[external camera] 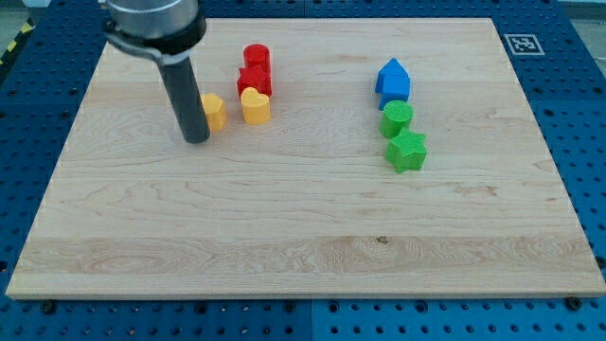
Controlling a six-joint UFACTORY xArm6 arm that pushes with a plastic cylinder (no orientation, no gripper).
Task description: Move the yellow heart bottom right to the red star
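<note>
Here, a pale wooden tabletop sits on a blue perforated base, seen from above and slightly in front. The arm carries no jaws, so there is nothing to be apart or together; it ends in a dark rod whose lower end, my tip, rests on the board in the view's upper left.

Just to the right of my tip, touching or nearly touching the rod, is a yellow block whose shape is partly hidden. Next to it on the right stands the yellow heart. Directly above the heart, touching it, is the red star, with a red cylinder behind that.

Well apart on the view's right are 4 more blocks in a column: a blue triangular block, a blue cube, a green cylinder and a green star.

The heart looks small, light and rigid, likely to slide easily and to turn if pushed off-centre. It cannot be grasped; a push should meet the middle of its left side, driving it rightward so it ends below and right of the star.
</note>
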